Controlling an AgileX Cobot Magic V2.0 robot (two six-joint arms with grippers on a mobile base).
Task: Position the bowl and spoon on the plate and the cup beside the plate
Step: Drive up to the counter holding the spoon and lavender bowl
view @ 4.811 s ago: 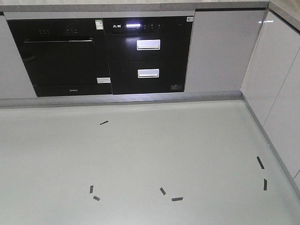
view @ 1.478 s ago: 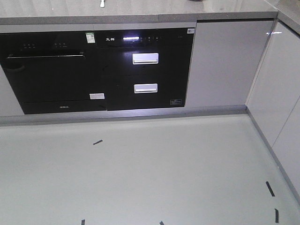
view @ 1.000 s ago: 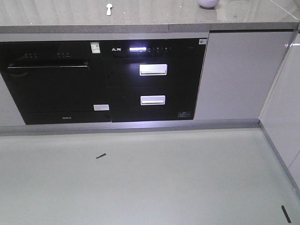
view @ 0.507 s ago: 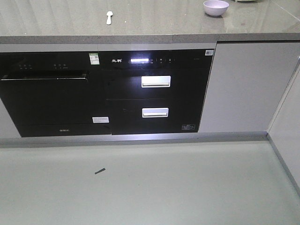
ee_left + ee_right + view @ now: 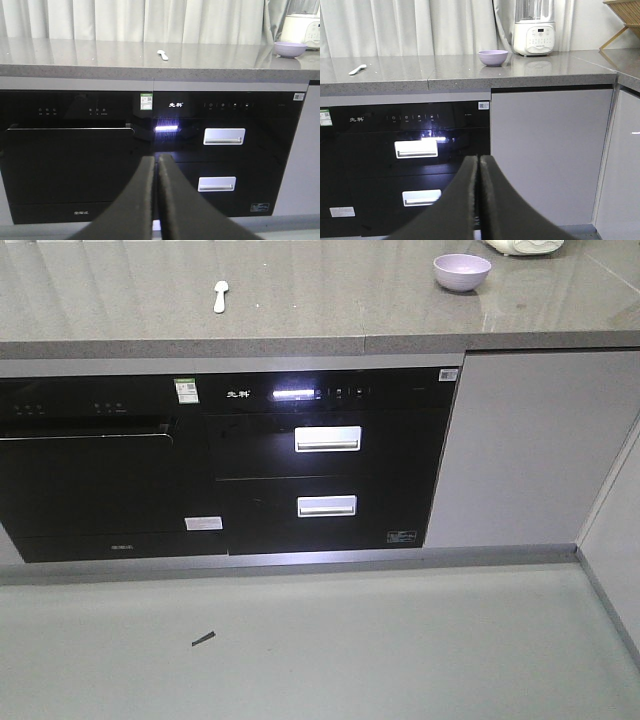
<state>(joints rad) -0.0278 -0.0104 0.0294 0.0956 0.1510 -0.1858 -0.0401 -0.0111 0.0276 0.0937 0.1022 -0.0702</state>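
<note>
- one long speckled grey countertop [image 5: 300, 300] runs across the top of the front view, with pale curtains [image 5: 125, 20] hanging behind it.
- pale grey floor [image 5: 350, 650] fills the lower part of that view.
- two black built-in appliances sit under the counter: a wide oven-like unit [image 5: 90, 480] on the left and, just beside it, a drawer unit [image 5: 325, 470] with two silver handles and a lit display strip.
- a plain grey cabinet door [image 5: 520, 440] stands right of the drawer unit.
- a white blender [image 5: 534, 30] stands at the back of the counter, near the bowl.
- left gripper [image 5: 155, 165]: its two dark fingers are pressed together with nothing between them, and it points at the appliance fronts.
- right gripper [image 5: 478, 162]: it is pinched closed and empty in the same way, facing the drawer unit and cabinet door.
- the bowl [image 5: 462, 272] sits upright on the counter toward its right end, well apart from the spoon.
- the spoon [image 5: 220, 296] lies flat on the counter further left, its scoop pointing away from the front edge.
- a short black tape strip [image 5: 203, 638] lies on the floor.
</note>
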